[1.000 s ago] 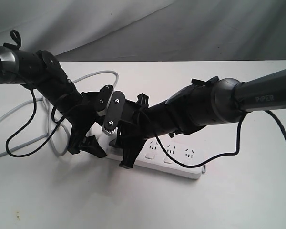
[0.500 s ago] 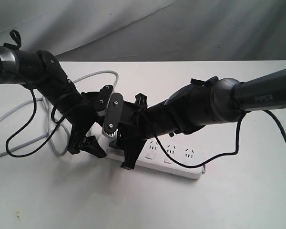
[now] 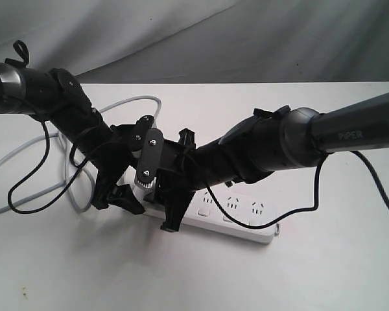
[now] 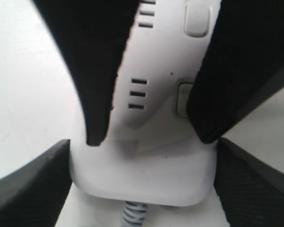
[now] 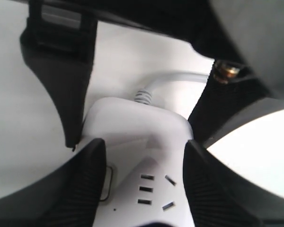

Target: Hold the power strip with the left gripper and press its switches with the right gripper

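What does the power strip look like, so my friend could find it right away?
Look at the white table, where the left arm and right arm meet in the middle. Under them lies the power strip, a long white bar. Unlike the thin grey cord and black cables, it has outlet holes and square buttons.

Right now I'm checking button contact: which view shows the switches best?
Left wrist view: two switches show large and close, one partly covered. The exterior view shows others small on the strip; the right wrist view shows only one's edge.
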Available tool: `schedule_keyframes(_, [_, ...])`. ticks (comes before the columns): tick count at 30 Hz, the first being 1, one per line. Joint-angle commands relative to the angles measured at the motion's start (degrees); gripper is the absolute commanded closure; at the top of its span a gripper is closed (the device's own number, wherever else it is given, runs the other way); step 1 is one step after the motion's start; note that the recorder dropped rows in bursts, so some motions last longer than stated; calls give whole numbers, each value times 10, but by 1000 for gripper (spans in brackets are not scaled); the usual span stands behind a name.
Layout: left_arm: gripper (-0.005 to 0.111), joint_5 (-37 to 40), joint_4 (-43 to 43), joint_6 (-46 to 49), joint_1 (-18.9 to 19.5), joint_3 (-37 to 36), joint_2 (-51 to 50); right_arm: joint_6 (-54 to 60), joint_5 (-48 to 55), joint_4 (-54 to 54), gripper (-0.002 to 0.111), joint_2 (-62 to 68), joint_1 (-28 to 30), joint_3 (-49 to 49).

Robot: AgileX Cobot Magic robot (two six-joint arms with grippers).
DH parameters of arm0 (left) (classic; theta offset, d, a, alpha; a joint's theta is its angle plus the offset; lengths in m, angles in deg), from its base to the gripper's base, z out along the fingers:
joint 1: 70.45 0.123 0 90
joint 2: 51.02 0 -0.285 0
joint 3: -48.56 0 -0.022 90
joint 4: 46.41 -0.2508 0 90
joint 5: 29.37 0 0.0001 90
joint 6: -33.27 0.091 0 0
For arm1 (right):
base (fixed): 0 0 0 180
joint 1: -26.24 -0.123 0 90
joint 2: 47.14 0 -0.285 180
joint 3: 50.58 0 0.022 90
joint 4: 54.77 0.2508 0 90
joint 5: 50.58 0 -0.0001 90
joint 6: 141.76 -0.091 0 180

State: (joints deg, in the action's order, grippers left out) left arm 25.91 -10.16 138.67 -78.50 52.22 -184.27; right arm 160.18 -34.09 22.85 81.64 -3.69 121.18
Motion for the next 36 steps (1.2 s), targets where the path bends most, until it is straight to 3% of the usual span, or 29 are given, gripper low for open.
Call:
schedule_keyframes(1, [40,-1,-12,-3,-2,1,1,9,-8,-28,60,3,-1,-12])
schedule_keyframes(13, [40,-1,-12,-3,-2,1,1,6,-8,-28,60,-69,3,-16])
schedule_keyframes(21, [40,-1,-12,-3,-2,1,1,6,-15,-28,60,-113,19,-87])
schedule_keyframes(36, [40,-1,-12,-3,-2,1,1,8,-34,-20,60,-86,21,-95])
